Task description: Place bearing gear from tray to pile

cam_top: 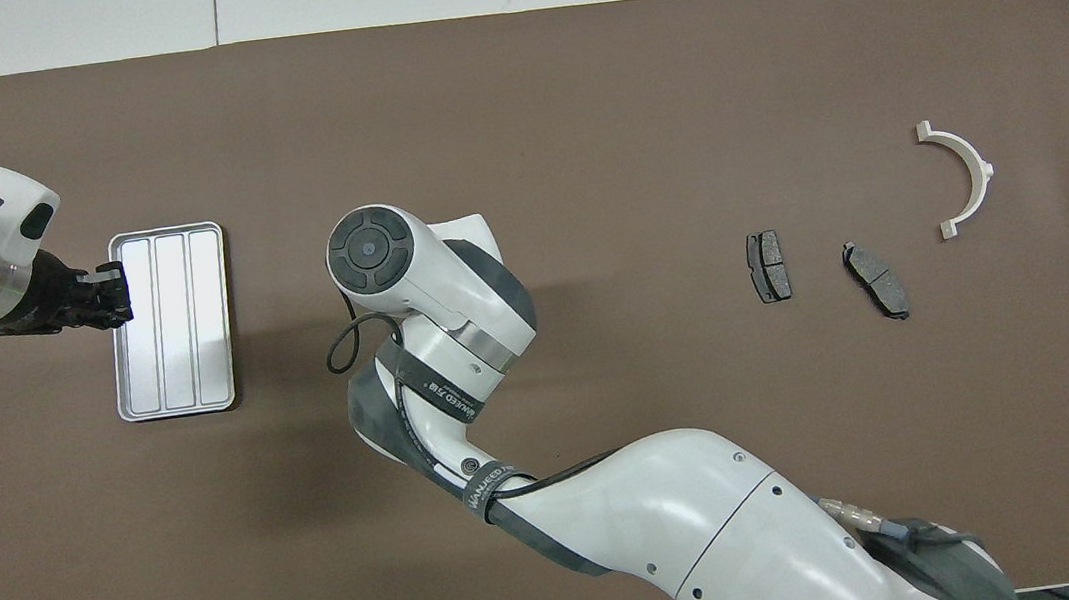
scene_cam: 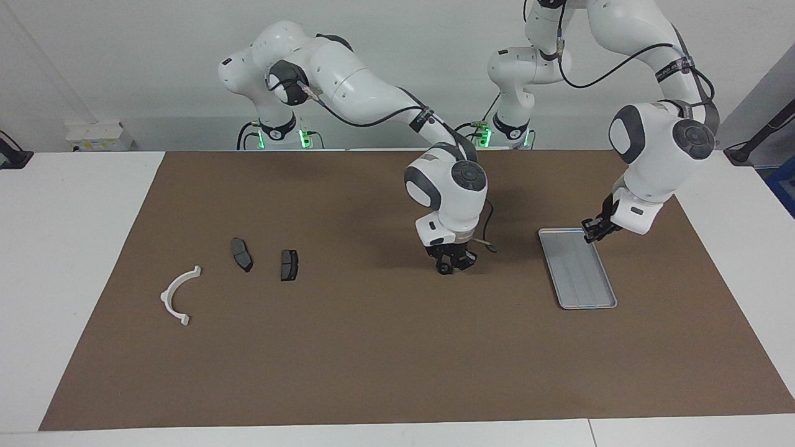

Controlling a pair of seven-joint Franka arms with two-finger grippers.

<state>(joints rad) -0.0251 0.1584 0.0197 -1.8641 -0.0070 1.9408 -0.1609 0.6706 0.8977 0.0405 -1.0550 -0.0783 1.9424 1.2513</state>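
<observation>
The silver tray (scene_cam: 577, 273) lies on the brown mat toward the left arm's end and holds nothing; it also shows in the overhead view (cam_top: 170, 321). The pile lies toward the right arm's end: a white half-ring bracket (scene_cam: 179, 295) and two dark brake pads (scene_cam: 241, 254) (scene_cam: 289, 265). My right gripper (scene_cam: 455, 266) hangs low over the middle of the mat, between tray and pile, shut on a small dark round part, the bearing gear (scene_cam: 445, 269). In the overhead view the right arm's wrist (cam_top: 389, 256) hides it. My left gripper (scene_cam: 597, 231) hovers over the tray's long edge.
The brown mat (scene_cam: 397, 360) covers most of the white table. The bracket (cam_top: 963, 176) and the pads (cam_top: 768, 265) (cam_top: 876, 279) lie spread apart, the bracket farthest toward the right arm's end. A small white box (scene_cam: 99, 135) stands at the table's robot-side corner.
</observation>
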